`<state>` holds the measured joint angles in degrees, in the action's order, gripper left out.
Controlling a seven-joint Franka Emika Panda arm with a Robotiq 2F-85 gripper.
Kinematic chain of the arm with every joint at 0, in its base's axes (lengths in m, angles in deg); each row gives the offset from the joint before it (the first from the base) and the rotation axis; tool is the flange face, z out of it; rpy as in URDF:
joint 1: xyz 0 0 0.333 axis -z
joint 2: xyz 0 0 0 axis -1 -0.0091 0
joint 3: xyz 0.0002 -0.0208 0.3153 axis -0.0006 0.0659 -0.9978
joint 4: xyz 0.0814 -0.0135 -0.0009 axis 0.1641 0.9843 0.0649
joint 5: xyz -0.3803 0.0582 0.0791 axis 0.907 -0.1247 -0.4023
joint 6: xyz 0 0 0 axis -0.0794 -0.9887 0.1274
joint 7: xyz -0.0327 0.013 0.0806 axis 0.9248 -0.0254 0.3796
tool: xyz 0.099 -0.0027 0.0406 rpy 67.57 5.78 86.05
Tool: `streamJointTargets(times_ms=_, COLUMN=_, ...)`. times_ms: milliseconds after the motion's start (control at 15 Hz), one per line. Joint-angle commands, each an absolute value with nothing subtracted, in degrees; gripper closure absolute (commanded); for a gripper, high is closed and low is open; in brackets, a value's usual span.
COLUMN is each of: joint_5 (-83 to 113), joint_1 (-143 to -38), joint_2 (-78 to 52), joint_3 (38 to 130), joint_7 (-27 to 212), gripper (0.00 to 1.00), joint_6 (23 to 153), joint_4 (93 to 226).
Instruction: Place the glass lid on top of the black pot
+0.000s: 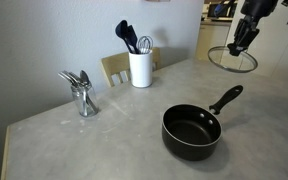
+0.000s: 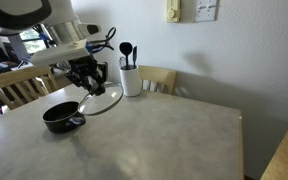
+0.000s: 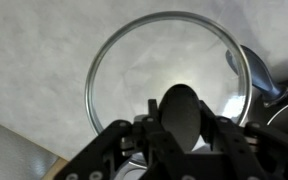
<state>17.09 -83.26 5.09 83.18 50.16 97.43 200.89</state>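
My gripper (image 1: 242, 44) is shut on the dark knob of the glass lid (image 1: 232, 60) and holds it in the air, above and to the side of the black pot (image 1: 192, 132). The pot stands empty on the grey table, its long handle (image 1: 226, 99) pointing away. In an exterior view the lid (image 2: 102, 100) hangs tilted under the gripper (image 2: 92, 84), beside the pot (image 2: 61, 116). In the wrist view the round lid (image 3: 134, 70) fills the frame, the knob (image 3: 182, 115) sits between the fingers (image 3: 182, 135), and the pot's edge (image 3: 266, 82) shows at the right.
A white utensil holder (image 1: 140, 68) with dark utensils stands at the table's back, also seen in an exterior view (image 2: 131, 80). A glass jar of cutlery (image 1: 82, 94) is at the left. Wooden chairs (image 2: 162, 79) stand round the table (image 1: 104, 140).
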Motion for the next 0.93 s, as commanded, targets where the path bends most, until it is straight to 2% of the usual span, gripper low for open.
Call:
streamJointTargets(times_ms=0, joint_5=17.19, joint_1=-83.98, joint_2=5.17, joint_3=83.89, joint_7=50.31, gripper=0.60, joint_6=97.27, joint_4=200.92)
streamJointTargets(times_ms=133, joint_5=17.19, joint_1=-83.97, joint_2=5.16, joint_3=83.91, joint_7=50.31, gripper=0.60, joint_6=97.28, joint_4=201.10)
streamJointTargets(times_ms=200, joint_5=17.19, joint_1=-83.97, joint_2=5.16, joint_3=83.91, joint_7=50.31, gripper=0.85, joint_6=97.28, joint_4=201.13)
streamJointTargets(times_ms=867, joint_5=16.27, joint_1=-90.10, joint_2=2.82, joint_3=79.46, joint_7=53.63, gripper=0.85, joint_6=96.87, joint_4=197.46)
